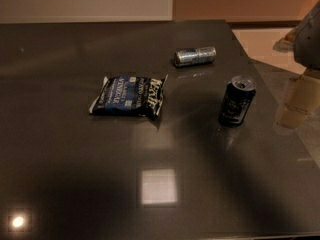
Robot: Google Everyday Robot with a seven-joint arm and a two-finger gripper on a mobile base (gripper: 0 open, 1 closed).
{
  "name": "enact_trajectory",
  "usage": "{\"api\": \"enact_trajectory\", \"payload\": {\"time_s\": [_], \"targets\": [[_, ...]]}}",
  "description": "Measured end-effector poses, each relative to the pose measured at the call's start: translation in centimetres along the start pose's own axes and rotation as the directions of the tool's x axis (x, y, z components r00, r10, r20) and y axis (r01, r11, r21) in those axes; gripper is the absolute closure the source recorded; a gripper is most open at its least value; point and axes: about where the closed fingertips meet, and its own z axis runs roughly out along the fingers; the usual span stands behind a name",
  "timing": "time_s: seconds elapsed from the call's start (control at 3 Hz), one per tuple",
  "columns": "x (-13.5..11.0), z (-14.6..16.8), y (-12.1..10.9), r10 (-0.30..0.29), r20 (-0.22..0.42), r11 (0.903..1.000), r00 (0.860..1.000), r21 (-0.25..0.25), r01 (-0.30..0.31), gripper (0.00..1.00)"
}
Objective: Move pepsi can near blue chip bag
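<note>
The pepsi can stands upright on the dark table, right of centre; it is nearly black with a silver top rim. The blue chip bag lies flat left of it, about a can's height and a half away, crinkled, with white lettering. My gripper hangs at the right edge of the view, pale under a grey arm part. It is to the right of the pepsi can, apart from it, and holds nothing that I can see.
A silver-and-blue can lies on its side behind the pepsi can, toward the table's far edge. The table's right edge runs diagonally close to the pepsi can. A wall and pale floor lie beyond.
</note>
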Motion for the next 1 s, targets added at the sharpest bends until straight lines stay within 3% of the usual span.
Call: {"api": "enact_trajectory", "payload": {"time_s": [0.33, 1.0], "targets": [[0.0, 0.0, 0.0, 0.000, 0.000, 1.0000, 1.000, 0.000, 0.000, 0.00], [0.1, 4.1, -4.9, 0.047, 0.099, 0.9974, 0.994, -0.059, -0.042, 0.00]]}}
